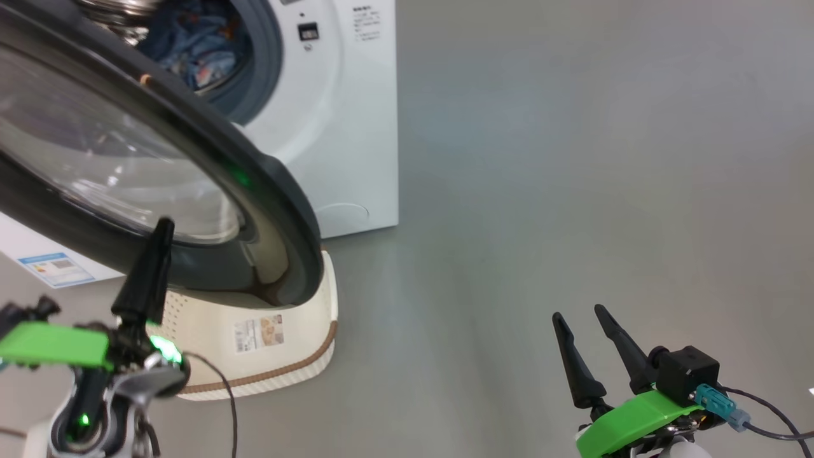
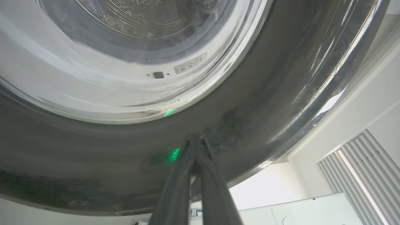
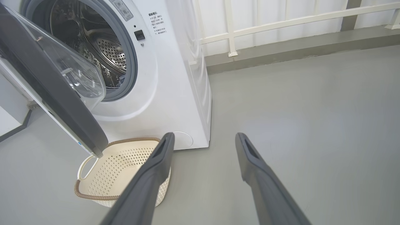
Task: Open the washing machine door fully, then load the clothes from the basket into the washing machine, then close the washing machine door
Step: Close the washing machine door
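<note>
L pincer [image 2: 195, 139] closed, tips against rim of door [image 2: 93, 162]

Soft, even daylight falls on the grey floor [image 1: 572, 159], leaving barely any shadow. In the head view the washing machine door [image 1: 210, 152] above the left end effector [image 1: 164, 226] is blurred and streaked with pale glare. In the left wrist view a green glow reflects on its black rim just beside the fingertips [image 2: 187, 150], and to their right the background burns out white. In the right wrist view wide-angle distortion bows the side edge of the washing machine [image 3: 175, 78].
</note>
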